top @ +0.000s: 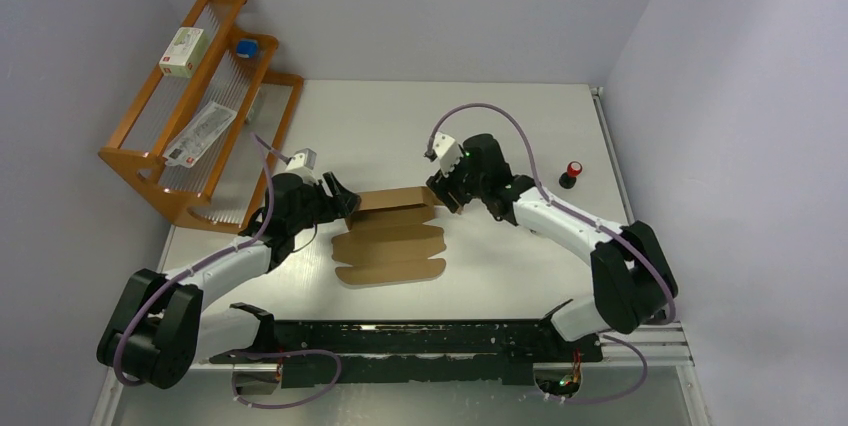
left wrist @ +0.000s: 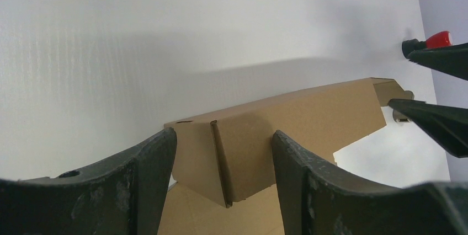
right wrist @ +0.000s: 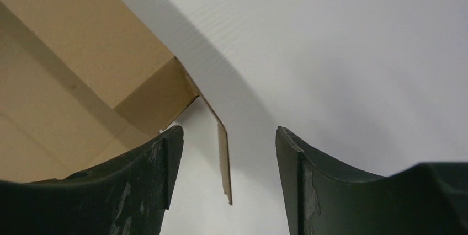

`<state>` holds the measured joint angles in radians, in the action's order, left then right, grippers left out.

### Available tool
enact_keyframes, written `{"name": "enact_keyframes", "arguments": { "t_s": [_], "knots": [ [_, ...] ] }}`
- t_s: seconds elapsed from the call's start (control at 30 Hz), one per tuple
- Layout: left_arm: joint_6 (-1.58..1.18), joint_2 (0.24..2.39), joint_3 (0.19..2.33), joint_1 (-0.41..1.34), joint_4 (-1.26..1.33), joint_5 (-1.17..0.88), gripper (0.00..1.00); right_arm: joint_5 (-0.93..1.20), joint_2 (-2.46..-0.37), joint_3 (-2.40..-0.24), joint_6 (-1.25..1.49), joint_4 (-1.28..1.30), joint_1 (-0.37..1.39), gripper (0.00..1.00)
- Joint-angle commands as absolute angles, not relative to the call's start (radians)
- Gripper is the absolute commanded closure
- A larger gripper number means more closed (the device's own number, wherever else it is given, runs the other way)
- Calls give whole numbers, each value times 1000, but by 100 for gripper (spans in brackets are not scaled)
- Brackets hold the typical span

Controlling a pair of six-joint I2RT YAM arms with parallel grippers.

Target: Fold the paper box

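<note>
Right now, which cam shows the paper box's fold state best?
Top external: the whole paper box is in frame, with the far panel raised and the near flaps lying flat. The left wrist shows the raised panel lengthwise and a crease. The right wrist shows only one corner and a loose tab.

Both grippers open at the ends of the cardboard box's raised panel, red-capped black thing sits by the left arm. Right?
No: the red-capped black object sits on the right side of the table, beyond the right arm, as the top external view shows. The rest stands: left gripper and right gripper are open at the ends of the raised panel of the paper box.
</note>
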<state>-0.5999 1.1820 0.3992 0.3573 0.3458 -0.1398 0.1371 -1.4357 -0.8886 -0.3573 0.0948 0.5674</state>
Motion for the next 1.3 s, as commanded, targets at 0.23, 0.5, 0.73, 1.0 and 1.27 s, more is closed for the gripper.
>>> {"name": "enact_keyframes", "arguments": {
  "t_s": [0.23,0.5,0.73,1.0,1.27],
  "knots": [
    [-591,1186,423,362,355,-173,31,277,-1642,-1014,-467,164,534,51],
    [-608,1189,415,362,383,-195,31,330,-1630,-982,-351,143,537,70],
    [-631,1199,407,362,413,-226,32,352,-1609,-930,-266,103,543,81],
    [-674,1198,400,361,456,-283,32,248,-1599,-938,-128,102,562,90],
    [-726,1198,377,363,514,-313,33,138,-1581,-942,31,60,608,88]
  ]
}}
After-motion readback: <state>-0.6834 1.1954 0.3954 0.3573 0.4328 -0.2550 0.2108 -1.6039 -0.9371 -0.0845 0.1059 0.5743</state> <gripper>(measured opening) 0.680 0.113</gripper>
